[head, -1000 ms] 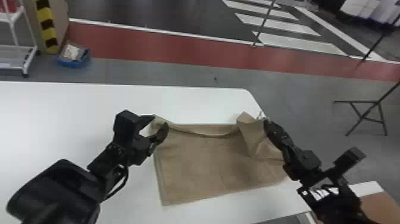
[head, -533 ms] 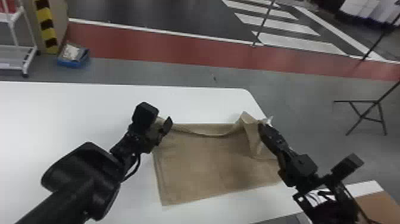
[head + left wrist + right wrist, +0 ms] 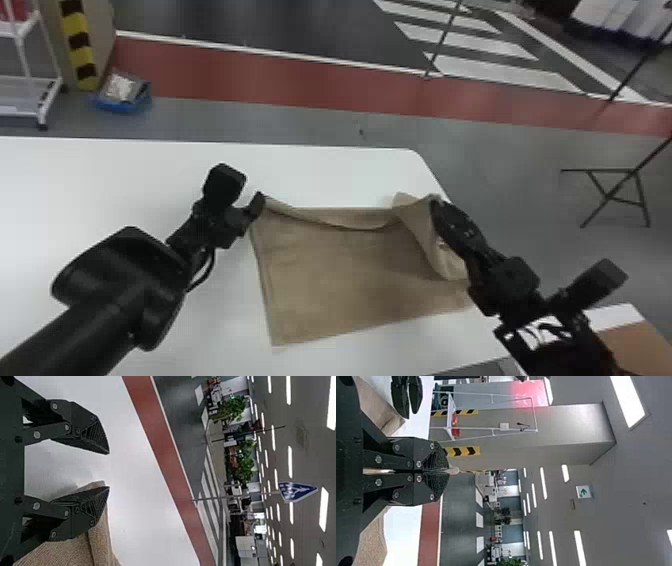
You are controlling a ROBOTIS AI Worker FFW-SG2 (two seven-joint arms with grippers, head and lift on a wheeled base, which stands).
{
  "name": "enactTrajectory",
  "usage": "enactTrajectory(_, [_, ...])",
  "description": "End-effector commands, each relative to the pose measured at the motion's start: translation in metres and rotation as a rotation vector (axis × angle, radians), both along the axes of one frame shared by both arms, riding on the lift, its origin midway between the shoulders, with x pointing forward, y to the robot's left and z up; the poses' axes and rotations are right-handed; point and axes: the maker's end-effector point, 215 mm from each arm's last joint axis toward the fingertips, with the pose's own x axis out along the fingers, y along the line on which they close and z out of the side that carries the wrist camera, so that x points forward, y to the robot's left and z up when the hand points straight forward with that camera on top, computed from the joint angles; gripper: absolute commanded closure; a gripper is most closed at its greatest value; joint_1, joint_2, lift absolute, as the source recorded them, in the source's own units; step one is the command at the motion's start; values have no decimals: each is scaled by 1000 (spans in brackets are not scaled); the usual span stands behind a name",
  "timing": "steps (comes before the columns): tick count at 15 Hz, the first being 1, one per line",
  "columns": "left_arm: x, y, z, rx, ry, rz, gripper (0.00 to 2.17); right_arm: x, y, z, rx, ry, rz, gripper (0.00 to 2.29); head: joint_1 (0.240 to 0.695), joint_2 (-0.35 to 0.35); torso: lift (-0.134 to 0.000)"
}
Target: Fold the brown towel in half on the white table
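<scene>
2 spread fingers (image 3: pixel 85 508) by brown towel (image 3: pixel 101 538)

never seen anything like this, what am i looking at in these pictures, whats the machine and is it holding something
This is a robot with a black left arm and a black right arm, each ending in a two-fingered gripper. The head view looks forward and down from the robot's head. The other two come from cameras on its wrists and are turned sideways, which is why the ceiling lights look odd.

A brown towel lies on a white table. The right gripper is closed on the towel, with cloth raised at that side. The left gripper is open beside the towel's far left corner, one finger close to the cloth, and it has no grip on it.
</scene>
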Motion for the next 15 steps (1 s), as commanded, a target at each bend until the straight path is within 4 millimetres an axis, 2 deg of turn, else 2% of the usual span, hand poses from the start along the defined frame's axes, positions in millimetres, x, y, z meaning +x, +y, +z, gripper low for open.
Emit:
enactTrajectory(1, [-2, -4, -2, -36, 33, -12, 680, 0, 3, -1, -4, 2, 3, 1116, 695, -350, -123])
enactTrajectory(3, [-4, -11, -1, -52, 57, -46, 680, -1, 1, -2, -2, 4, 0, 1116, 695, -350, -123])
enactTrajectory(6, [-9, -12, -12, -60, 108, -56, 680, -4, -6, -3, -7, 8, -13, 1116, 695, -350, -123])
enactTrajectory(10, [-6, -2, -24, -14, 119, -51, 680, -6, -8, -4, -5, 6, -18, 1116, 695, -350, -123])
enactTrajectory(15, [-8, -1, -29, 3, 130, -51, 684, -5, -6, -3, -3, 4, -15, 1116, 695, -350, -123])
